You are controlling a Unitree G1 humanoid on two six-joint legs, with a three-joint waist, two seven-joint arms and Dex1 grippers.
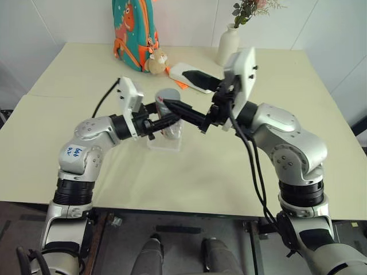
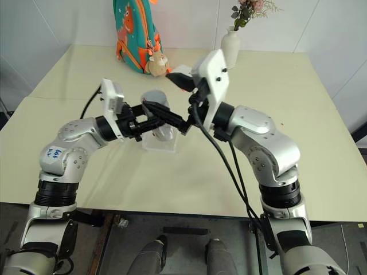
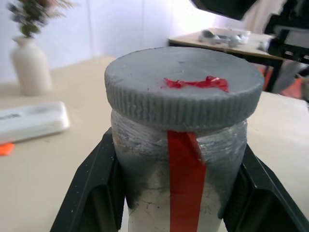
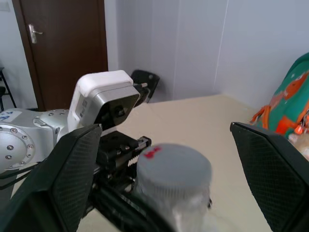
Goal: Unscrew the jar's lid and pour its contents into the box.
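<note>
My left gripper (image 3: 177,147) is shut on the jar (image 3: 178,193), its two black fingers (image 3: 94,188) pressed against the jar's sides just below the lid. The jar is a hazy clear cylinder with a strip of red tape. It stands upright, raised a little above the box (image 1: 163,143), a shallow clear tray on the table. The grey ribbed lid (image 3: 183,79) with a red mark sits on the jar. My right gripper (image 4: 164,131) is open wide, its fingers (image 4: 72,164) on either side of the lid (image 4: 174,166), not touching it. The contents cannot be made out.
At the back of the cream table (image 1: 74,149) stand a teal backpack (image 1: 135,34) with a small plush toy (image 1: 156,62), a white closed case (image 1: 192,76) and a white vase (image 1: 228,44) of flowers. The table's front edge is near my arms.
</note>
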